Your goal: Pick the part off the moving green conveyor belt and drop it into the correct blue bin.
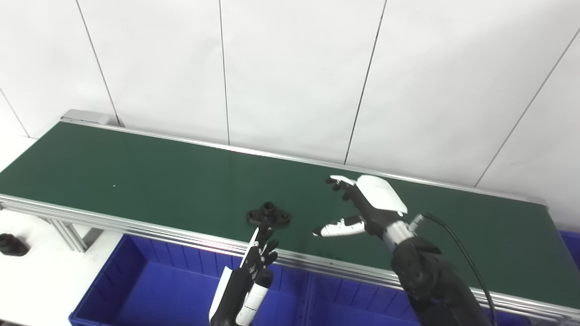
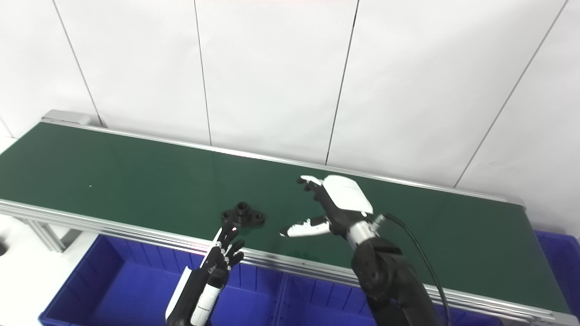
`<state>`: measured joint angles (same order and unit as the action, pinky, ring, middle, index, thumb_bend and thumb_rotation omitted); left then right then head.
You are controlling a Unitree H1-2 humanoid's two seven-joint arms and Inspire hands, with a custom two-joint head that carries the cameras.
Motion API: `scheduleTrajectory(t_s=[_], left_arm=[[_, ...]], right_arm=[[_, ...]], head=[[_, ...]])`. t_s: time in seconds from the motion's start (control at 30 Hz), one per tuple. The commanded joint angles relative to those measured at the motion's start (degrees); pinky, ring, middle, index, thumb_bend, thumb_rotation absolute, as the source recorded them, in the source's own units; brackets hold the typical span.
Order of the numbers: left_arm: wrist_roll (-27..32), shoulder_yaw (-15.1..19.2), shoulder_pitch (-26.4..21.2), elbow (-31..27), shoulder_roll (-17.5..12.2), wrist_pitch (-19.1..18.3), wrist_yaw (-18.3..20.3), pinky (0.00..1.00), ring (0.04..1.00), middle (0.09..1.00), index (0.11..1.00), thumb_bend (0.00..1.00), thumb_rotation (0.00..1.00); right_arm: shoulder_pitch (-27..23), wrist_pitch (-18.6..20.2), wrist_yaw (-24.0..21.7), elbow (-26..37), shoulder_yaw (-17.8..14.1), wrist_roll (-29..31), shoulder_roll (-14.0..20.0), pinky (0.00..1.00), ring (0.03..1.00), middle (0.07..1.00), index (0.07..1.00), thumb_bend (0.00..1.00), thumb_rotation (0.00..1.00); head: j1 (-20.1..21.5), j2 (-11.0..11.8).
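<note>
A black flanged part point(image 1: 268, 215) with a short round boss lies on the green conveyor belt point(image 1: 136, 176), near the belt's front edge. My right hand point(image 1: 362, 206) hovers over the belt a short way to the right of the part, open, fingers and thumb spread toward it, holding nothing. Lower down, my left hand point(image 1: 253, 267) rises edge-on in front of the belt's front rail, just below the part, fingers straight and apart, empty. Blue bins point(image 1: 158, 290) sit below the belt's front edge.
An aluminium rail point(image 1: 136, 226) runs along the belt's front edge, another along the back by the white panelled wall. A divider point(image 1: 308, 294) separates two blue bins; another blue bin point(image 1: 572, 244) shows at far right. A small black object point(image 1: 11, 244) rests on the white surface at left.
</note>
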<state>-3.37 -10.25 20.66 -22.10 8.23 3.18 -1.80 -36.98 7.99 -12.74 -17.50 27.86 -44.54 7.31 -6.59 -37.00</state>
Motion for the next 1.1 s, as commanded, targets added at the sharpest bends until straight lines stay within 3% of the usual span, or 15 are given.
scheduleTrajectory(t_s=[0.0, 0.3, 1.07], left_arm=[[0.9, -1.1, 0.4, -3.7, 1.6, -0.4, -0.2, 0.95, 0.964, 0.994, 1.000, 0.73, 0.88], [1.2, -3.8, 3.5, -12.1, 3.5, -4.5, -0.6, 0.93, 0.937, 0.981, 1.000, 0.70, 0.90], [-2.7, -10.6, 5.2, -14.4, 7.3, -4.9, -4.1, 0.93, 0.938, 0.970, 1.000, 0.72, 0.86]], right_arm=[[-3.3, -2.8, 2.0, -0.6, 0.4, -0.7, -0.4, 0.57, 0.703, 0.794, 0.853, 0.87, 0.51], [-5.8, -3.4, 5.1, -7.6, 2.4, -1.4, -2.1, 0.54, 0.675, 0.776, 0.839, 0.88, 0.50], [-11.6, -4.5, 8.9, -25.0, 7.3, -1.8, -4.8, 0.52, 0.676, 0.812, 0.832, 0.87, 0.48]], head=[[-0.2, 0.0], [-2.0, -0.6], [-6.0, -1.4]])
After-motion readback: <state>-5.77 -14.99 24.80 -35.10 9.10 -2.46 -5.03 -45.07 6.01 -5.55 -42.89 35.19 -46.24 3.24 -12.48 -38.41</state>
